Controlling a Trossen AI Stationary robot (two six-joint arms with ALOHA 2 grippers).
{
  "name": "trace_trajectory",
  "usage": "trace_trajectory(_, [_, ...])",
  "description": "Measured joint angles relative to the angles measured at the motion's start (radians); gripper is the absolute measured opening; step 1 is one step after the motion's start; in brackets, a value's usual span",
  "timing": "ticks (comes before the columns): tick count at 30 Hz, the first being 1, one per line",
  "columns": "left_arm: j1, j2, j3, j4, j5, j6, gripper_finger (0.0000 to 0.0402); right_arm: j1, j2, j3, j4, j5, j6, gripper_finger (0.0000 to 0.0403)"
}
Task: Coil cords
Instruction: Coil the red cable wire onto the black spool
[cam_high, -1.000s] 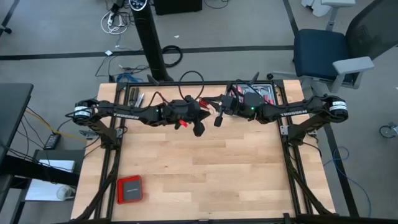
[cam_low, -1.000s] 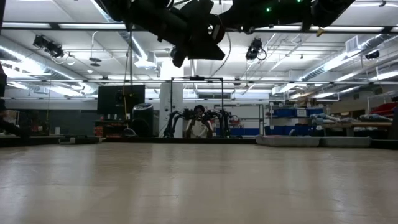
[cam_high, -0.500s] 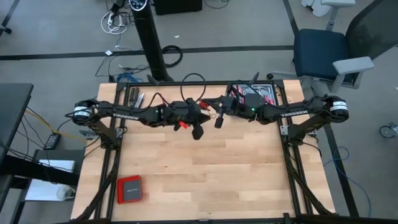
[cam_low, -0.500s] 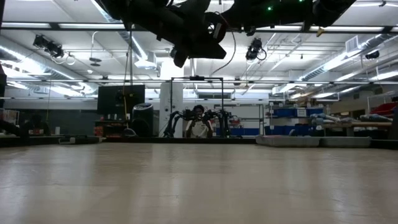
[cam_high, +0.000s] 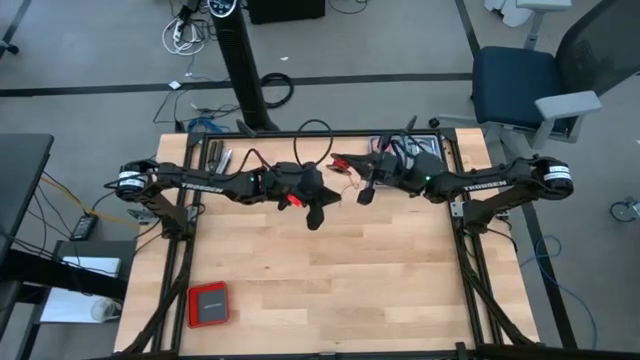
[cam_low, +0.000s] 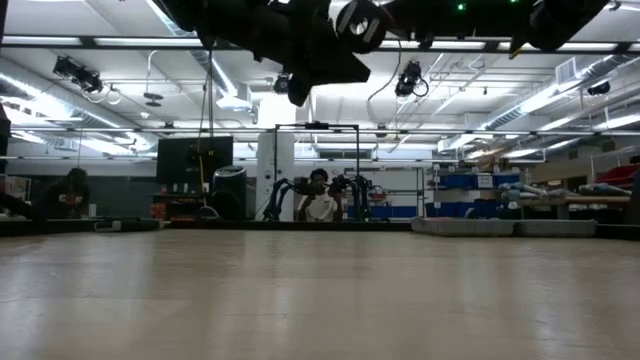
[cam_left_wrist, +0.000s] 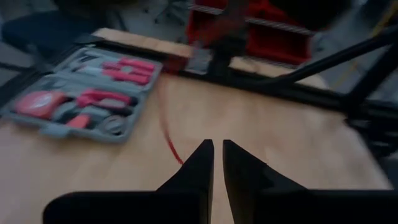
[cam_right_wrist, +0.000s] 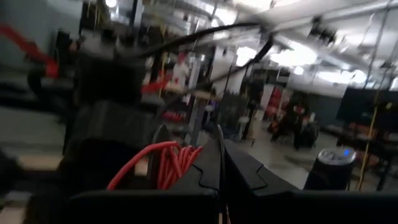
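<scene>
Overhead first: I see both arms stretched toward each other above the far half of the bench (cam_high: 330, 290), meeting near its 12 o'clock edge. My left claw (cam_high: 318, 208) hangs just short of centre, pointing toward 4 o'clock, with a spot of red at its wrist. My right claw (cam_high: 365, 192) sits just beside it toward 3 o'clock. Strands of the red cord (cam_high: 343, 162) run at the right arm's 11 o'clock side, held up off the wood. The grey tool tray (cam_high: 418, 148) lies under the right arm at the far edge, and a flat red box (cam_high: 208, 303) rests well apart, down at 7 o'clock.

Low view: both arms show only as dark bulk along the top edge, clear of the bare bench surface. A seated person (cam_low: 318, 203) shows far back in the room.

Left wrist view: my left claw (cam_left_wrist: 217, 163) has its fingers (cam_left_wrist: 198, 169) nearly together, a narrow slit between them. A thin red strand (cam_left_wrist: 168, 134) runs from the slit toward the tool tray (cam_left_wrist: 84, 102); whether the fingers pinch it, I cannot tell.

Right wrist view: my right claw (cam_right_wrist: 219, 168) is closed, fingers pressed together, with a bundle of red cord loops (cam_right_wrist: 166, 163) held against them.
</scene>
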Motion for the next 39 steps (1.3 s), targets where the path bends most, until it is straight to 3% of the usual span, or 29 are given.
trace_trajectory(5, [-0.002,0.000,0.000,0.039,0.056,-0.062,0.0040,0.001,0.000,-0.013,0.037,-0.001,-0.011,0.0004])
trace_trajectory(22, [-0.007,0.053,-0.001,0.167,-0.059,-0.094,0.0076,0.028,0.000,-0.013,0.108,0.018,-0.035,0.0004])
trace_trajectory(39, [-0.007,0.165,-0.001,0.303,-0.052,-0.130,0.0076,0.041,0.001,-0.013,0.090,0.019,-0.049,0.0004])
